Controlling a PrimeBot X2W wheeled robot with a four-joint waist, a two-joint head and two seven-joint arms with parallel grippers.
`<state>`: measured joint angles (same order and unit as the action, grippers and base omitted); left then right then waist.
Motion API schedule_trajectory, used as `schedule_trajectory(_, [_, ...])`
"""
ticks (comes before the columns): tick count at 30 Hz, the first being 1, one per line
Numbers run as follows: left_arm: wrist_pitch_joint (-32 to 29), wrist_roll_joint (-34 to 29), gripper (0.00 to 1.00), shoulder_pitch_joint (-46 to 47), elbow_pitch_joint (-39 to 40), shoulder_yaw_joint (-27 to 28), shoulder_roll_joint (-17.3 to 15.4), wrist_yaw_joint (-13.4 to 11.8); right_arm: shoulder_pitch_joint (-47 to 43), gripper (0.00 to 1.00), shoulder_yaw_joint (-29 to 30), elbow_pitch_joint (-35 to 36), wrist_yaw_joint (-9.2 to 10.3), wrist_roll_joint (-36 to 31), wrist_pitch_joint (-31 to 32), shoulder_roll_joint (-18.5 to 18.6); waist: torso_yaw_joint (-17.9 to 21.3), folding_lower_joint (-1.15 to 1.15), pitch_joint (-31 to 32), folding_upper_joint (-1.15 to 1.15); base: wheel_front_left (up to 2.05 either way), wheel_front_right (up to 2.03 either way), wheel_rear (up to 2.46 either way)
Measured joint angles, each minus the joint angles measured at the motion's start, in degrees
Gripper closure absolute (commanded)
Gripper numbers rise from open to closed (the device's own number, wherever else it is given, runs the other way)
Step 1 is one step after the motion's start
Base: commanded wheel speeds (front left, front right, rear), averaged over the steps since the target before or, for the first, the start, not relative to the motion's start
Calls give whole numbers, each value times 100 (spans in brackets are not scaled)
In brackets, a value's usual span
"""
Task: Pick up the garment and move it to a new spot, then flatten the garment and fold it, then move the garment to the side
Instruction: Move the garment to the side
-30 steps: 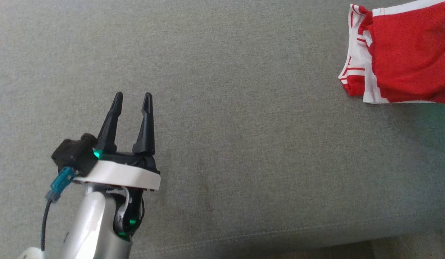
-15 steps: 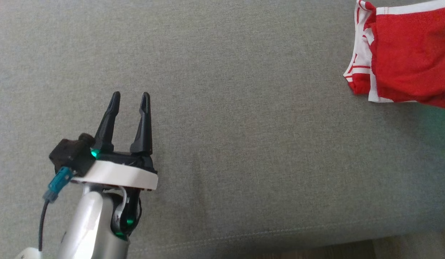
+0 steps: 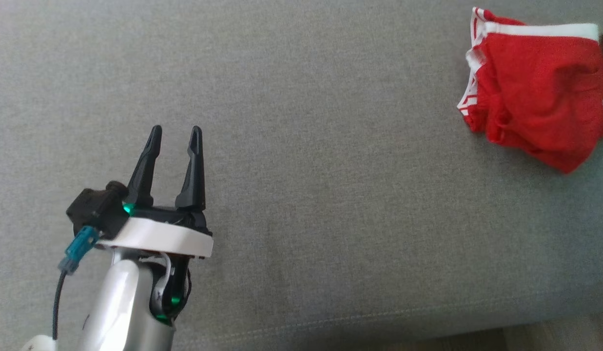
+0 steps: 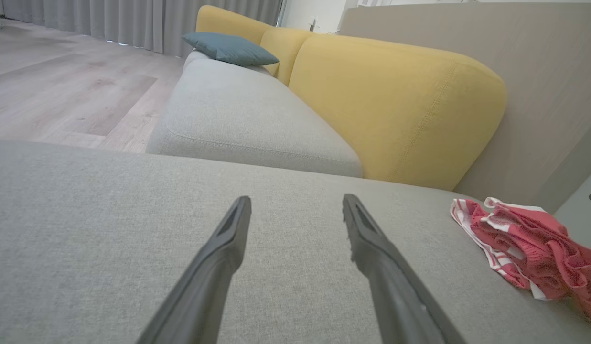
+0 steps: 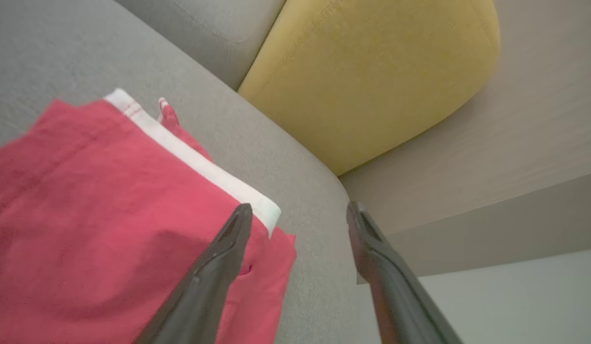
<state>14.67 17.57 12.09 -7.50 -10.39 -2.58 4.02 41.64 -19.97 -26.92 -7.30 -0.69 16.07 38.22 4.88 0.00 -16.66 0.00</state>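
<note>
Grey sofa cushion (image 3: 330, 146) carries the red garment (image 3: 530, 92) bunched at its far right, waistband running left-right. The right gripper (image 5: 300, 210) hangs just above it, its 2 fingers apart and empty. The left gripper (image 3: 177, 129), also spread, sits well apart.

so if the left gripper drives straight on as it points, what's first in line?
Probably the neighbouring grey seat cushion, beyond the grey fabric surface under the left gripper; depth unclear. The crumpled red-and-white garment lies off to its right.
</note>
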Motion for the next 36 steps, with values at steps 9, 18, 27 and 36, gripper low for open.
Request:
schedule_trajectory(9, [0,24,0,-64,13,63,1,-55,-276,0,661,592,0,-29,-677,-1042,-70,0,410,0,0,0,0])
schedule_trajectory(18, [1,23,0,-461,104,252,5,-134,-1564,0,1484,1187,0,1,-1611,-2840,-200,0,938,0,0,0,0])
schedule_trajectory(27, [2,-124,0,-794,164,283,3,-160,-3094,0,1805,1414,0,-110,-2336,-3475,-341,0,1293,0,0,0,0])
schedule_trajectory(36, [1,-276,0,-967,183,187,3,-211,-3665,0,1668,1492,0,90,-2727,-3533,-425,0,1321,0,0,0,0])
